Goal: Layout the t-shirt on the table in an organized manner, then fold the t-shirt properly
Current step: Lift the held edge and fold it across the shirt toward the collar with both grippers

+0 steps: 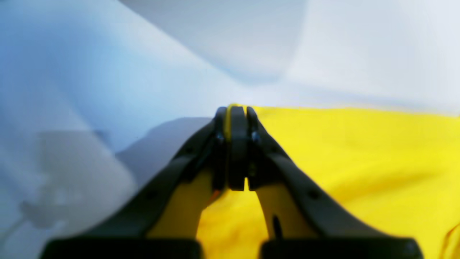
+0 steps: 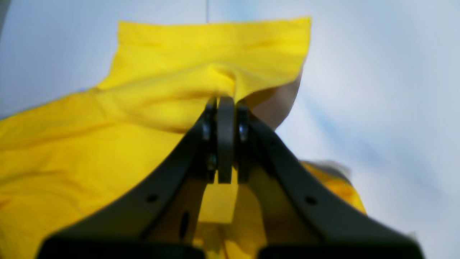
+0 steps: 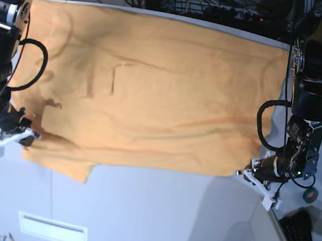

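Base view, soft creased t-shirt (image 3: 152,91) spread flat on smooth table (image 3: 157,212), left end effector (image 1: 235,109) and right end effector (image 2: 225,100) clamped on its fabric

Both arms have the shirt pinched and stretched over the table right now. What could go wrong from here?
1. The left gripper holds only a thin edge of the t-shirt; more tension could probably pull it free.
2. The right gripper grips bunched cloth beside a loose flap, so the fabric there might set down creased.
3. In the base view the far edge lies close to the table edge; dragging it further away might spill it over.
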`<state>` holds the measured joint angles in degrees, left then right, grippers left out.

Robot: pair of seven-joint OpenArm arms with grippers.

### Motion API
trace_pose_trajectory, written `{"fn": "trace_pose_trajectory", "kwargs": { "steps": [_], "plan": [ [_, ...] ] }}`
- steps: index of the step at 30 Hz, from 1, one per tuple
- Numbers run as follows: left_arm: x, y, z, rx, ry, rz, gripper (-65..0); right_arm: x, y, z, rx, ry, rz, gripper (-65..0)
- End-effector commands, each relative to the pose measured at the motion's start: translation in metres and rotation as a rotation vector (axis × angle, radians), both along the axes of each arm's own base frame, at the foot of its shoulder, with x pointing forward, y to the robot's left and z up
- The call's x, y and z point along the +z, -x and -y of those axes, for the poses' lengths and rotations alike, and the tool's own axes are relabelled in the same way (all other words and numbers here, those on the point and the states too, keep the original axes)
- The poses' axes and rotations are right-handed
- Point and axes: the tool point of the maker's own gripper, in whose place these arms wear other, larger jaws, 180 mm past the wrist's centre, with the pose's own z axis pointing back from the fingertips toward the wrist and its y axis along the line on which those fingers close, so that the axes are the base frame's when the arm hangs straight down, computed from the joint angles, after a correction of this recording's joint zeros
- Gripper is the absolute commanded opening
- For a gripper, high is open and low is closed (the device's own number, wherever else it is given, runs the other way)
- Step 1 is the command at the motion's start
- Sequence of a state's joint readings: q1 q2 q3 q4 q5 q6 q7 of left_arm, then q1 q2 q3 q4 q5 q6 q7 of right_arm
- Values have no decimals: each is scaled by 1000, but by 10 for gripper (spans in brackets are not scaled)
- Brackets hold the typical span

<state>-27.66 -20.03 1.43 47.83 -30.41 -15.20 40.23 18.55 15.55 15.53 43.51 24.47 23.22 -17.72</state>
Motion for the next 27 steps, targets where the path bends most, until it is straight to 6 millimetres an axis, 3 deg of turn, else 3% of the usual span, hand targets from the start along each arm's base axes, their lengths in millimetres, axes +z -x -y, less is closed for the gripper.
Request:
{"fn": "trace_pose_trajectory", "kwargs": {
  "steps": [1, 9, 17, 22, 27],
  "plan": [
    [22, -17, -3, -15, -17, 61, -650, 24, -18, 9, -9, 8, 77, -650],
    [55, -38, 13, -68, -34, 147, -650, 19, -13, 9, -7, 9, 66, -650],
    [66, -44, 11, -64, -34, 176, -650, 44, -19, 8, 18, 49, 139, -650],
    [85, -51, 20, -86, -38, 249, -650, 40, -14, 8, 20, 50, 130, -650],
    [87, -50, 18, -76, -36, 292, -650, 34, -7, 9, 17, 50, 118, -650]
  ]
}}
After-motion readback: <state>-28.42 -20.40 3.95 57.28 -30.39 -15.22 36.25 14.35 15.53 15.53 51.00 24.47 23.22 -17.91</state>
